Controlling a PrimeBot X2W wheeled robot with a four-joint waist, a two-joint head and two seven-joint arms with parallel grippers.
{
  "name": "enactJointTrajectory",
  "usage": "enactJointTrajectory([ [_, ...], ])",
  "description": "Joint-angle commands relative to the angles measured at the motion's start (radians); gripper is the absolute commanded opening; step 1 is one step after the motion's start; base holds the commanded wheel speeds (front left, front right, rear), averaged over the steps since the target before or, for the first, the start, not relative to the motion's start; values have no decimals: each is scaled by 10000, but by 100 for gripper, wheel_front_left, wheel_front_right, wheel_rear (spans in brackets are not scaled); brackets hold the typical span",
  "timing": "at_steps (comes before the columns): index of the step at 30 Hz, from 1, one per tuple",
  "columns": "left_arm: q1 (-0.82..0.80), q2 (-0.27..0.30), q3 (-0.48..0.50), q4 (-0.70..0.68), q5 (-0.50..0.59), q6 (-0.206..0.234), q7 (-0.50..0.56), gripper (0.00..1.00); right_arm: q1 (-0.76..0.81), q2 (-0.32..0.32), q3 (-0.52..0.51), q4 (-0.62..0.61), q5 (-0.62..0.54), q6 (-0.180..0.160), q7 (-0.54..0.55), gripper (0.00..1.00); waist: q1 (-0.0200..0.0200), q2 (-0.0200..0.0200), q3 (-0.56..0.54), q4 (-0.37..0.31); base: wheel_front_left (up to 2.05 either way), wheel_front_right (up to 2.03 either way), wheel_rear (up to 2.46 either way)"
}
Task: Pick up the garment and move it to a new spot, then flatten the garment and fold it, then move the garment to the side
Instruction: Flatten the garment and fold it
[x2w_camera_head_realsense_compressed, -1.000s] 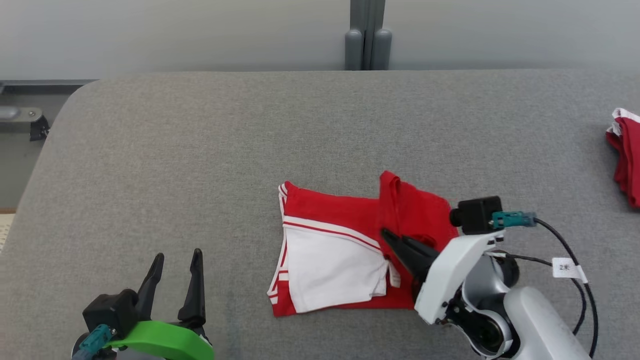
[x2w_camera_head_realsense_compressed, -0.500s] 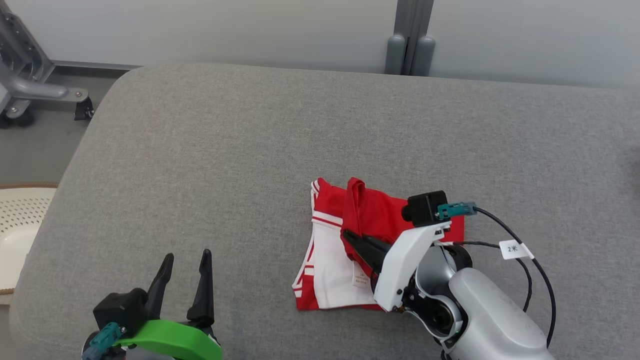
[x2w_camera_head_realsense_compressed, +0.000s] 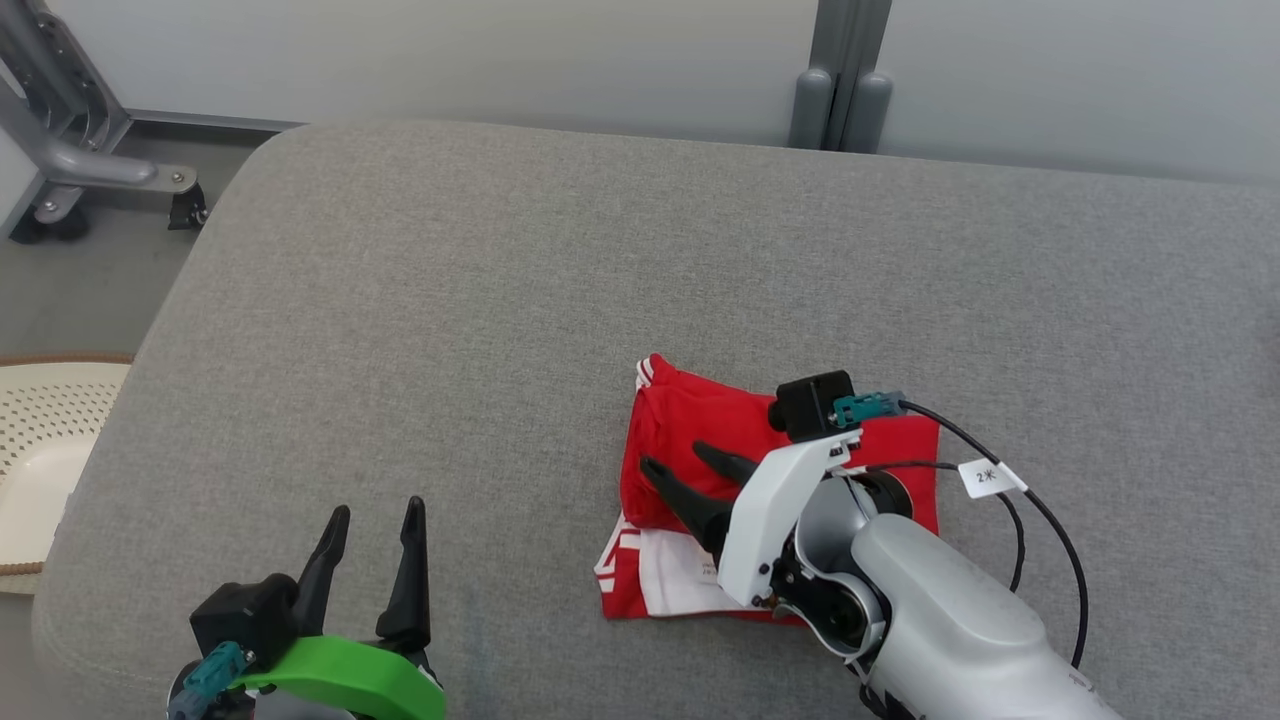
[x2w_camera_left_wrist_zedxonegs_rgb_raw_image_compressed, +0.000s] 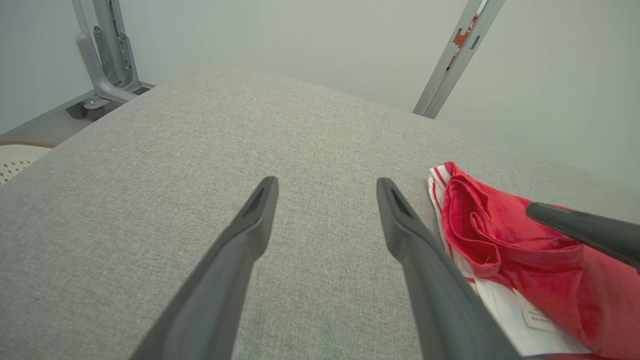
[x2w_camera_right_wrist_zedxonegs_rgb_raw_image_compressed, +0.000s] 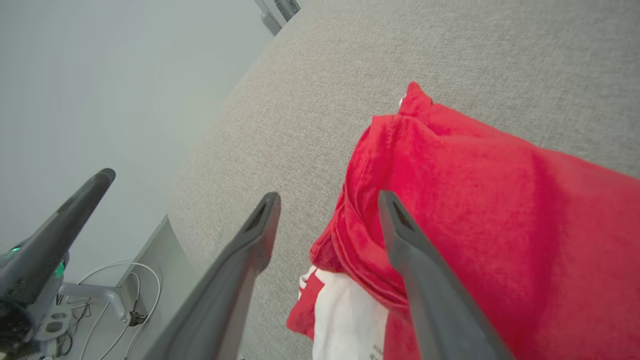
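A red and white garment lies folded on the grey padded surface, with a red layer turned over its white part. My right gripper hovers open over the garment's left half, nothing between its fingers. In the right wrist view the right gripper straddles the folded left edge of the garment, one finger over red cloth and one over grey padding. My left gripper stands open and empty near the front edge, left of the garment. In the left wrist view the left gripper has the garment to its right.
A cream perforated basket sits on the floor off the left end of the surface. A grey metal frame with a caster stands at the back left. A grey post rises behind the surface's far edge.
The head camera has turned left. My right gripper dragged the red flap leftward over the white part, then opened and let it go. The left gripper has not moved.
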Motion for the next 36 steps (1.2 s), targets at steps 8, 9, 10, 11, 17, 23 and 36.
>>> enactJointTrajectory([
  [8,-211,-23,-23,61,86,-74,-55,100,-706,-18,111,183,-108,0,-1205,100,0,0,-41,-252,0,0,0],
  [9,-221,-33,-32,66,97,-78,-57,100,-772,-18,13,261,-291,-1,-1376,100,0,0,-44,-295,0,0,0],
  [10,-220,-36,-35,66,102,-75,-59,100,-806,-16,-90,318,-450,0,-1508,100,0,0,-47,-330,0,0,0],
  [11,-217,-38,-33,65,103,-60,-55,100,-828,-16,-237,405,-644,0,-1646,100,0,0,-48,-370,0,0,0],
  [17,-200,9,-25,13,132,-24,-55,100,-708,-220,-1112,599,-1850,-1,-2317,100,0,0,-2,-562,0,0,0],
  [23,-264,-15,-94,-9,167,-10,-50,100,-14,-363,-1587,282,-2770,-1,-2509,100,0,0,47,-649,0,0,0],
  [36,-456,-37,-174,2,163,-71,-18,100,1220,-389,-572,320,-3616,-1,-2119,0,0,0,270,-392,0,0,0],
])
